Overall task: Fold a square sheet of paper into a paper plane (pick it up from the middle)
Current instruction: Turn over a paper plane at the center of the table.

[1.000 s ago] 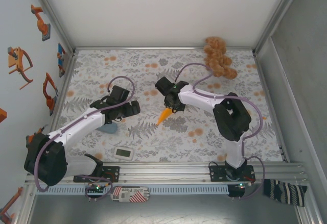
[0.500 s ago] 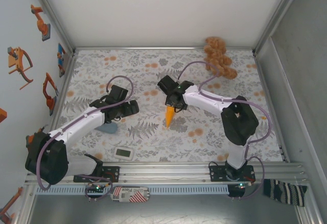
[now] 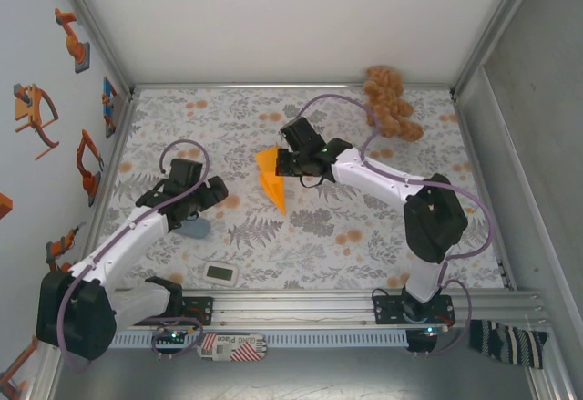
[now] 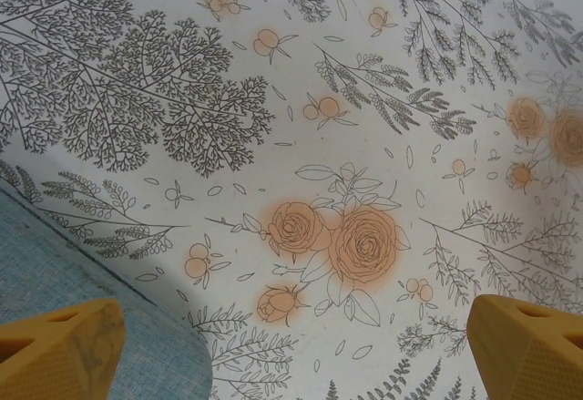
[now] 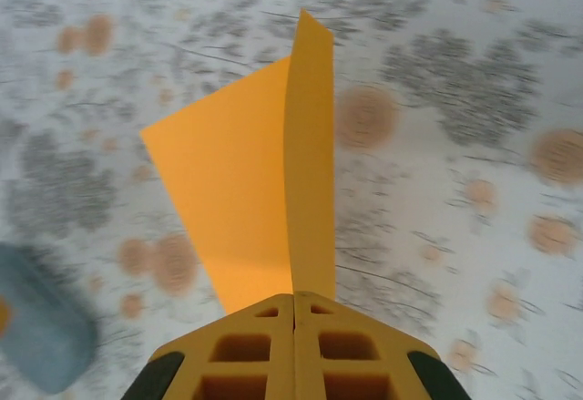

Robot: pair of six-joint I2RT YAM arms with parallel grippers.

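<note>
Top view: 2 arms, 1 orange paper sheet [image 3: 270, 178], 1 tan plush toy [image 3: 390, 101], 1 blue-grey pad [image 3: 192, 229], 1 small white device [image 3: 221, 274]. The surface is a floral cloth [image 3: 364, 241], boxed in by white walls and an aluminium frame. The right arm reaches in over the middle with its elbow bent. The right gripper [image 3: 281, 165] is pinched closed on the sheet's edge. The folded sheet sticks out just past its fingertips, toward the left arm, and ends in a point. Can't tell if it touches the cloth. The plush is well behind that gripper. The left arm is stretched forward, and the left gripper [image 3: 211, 192] is spread wide with nothing in it. The pad lies just on its near side.

Left wrist: 2 yellow fingertips [image 4: 59, 345] at opposite edges, so the left gripper [image 4: 291, 354] is fully apart with bare cloth [image 4: 301, 99] between them. A pad [image 4: 137, 327] corner is beside one fingertip.

Right wrist: the right gripper [image 5: 293, 345] fingers are pressed together, clamping the sheet [image 5: 246, 200] at its near edge. There is 1 crease, with one flap standing up and the other sloping away over the cloth [image 5: 455, 145]. The blurred pad [image 5: 41, 327] is off to one side.
</note>
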